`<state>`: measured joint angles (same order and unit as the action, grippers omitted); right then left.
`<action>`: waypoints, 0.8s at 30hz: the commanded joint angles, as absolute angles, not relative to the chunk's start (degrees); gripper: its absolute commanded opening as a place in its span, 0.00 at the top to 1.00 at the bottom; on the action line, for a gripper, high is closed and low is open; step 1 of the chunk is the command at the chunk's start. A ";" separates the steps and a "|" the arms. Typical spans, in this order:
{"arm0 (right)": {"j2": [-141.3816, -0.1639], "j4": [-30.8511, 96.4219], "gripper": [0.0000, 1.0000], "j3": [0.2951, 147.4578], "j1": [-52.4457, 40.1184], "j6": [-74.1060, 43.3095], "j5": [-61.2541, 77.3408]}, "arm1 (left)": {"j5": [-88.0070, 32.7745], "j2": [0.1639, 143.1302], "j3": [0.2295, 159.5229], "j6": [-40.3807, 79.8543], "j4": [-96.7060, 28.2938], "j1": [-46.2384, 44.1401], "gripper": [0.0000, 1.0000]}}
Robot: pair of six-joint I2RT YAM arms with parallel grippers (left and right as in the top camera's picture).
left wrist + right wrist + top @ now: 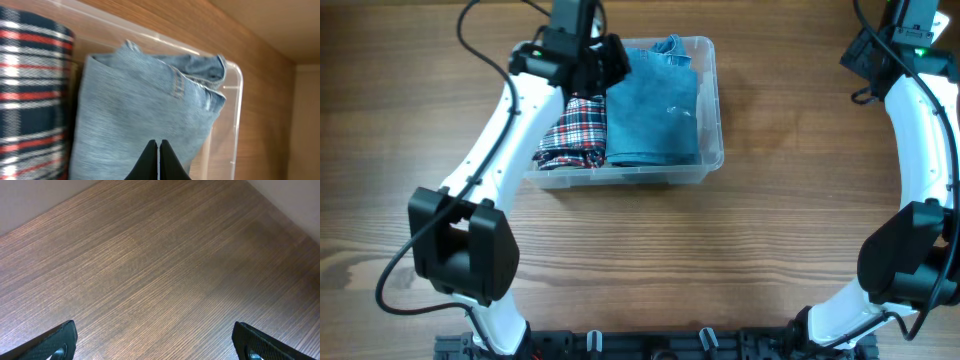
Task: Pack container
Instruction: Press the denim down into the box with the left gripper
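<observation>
left claw (pixel 159 146) clenched, nothing between tips, over jeans (pixel 140 110) | bin (pixel 712 160) far left on table, long axis left-right, right below left claw | right claw (pixel 157 342) released, far right, well apart from bin

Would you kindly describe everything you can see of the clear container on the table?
The container is a clear rectangular plastic bin with rounded corners and a thick rim, standing upright and open on the wooden table, toward its far left. Inside, side by side, lie folded blue denim and a folded red-and-navy plaid cloth, nearly filling it. No lid shows. The left gripper, shut, hangs over the denim; whether it touches the bin cannot be told.
</observation>
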<state>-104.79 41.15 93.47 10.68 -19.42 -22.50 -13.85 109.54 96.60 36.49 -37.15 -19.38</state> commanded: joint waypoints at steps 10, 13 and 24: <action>-105.65 41.15 0.00 93.25 10.79 -19.53 -22.13 | -7.38 120.70 97.38 35.97 -38.41 -22.22 0.96; -105.65 41.15 0.00 93.25 10.79 -19.53 -22.13 | -7.35 121.64 97.38 35.90 -38.79 -22.22 0.96; -105.65 41.15 0.00 93.25 10.79 -19.53 -22.13 | -9.21 110.72 97.41 34.72 -38.81 -22.24 0.94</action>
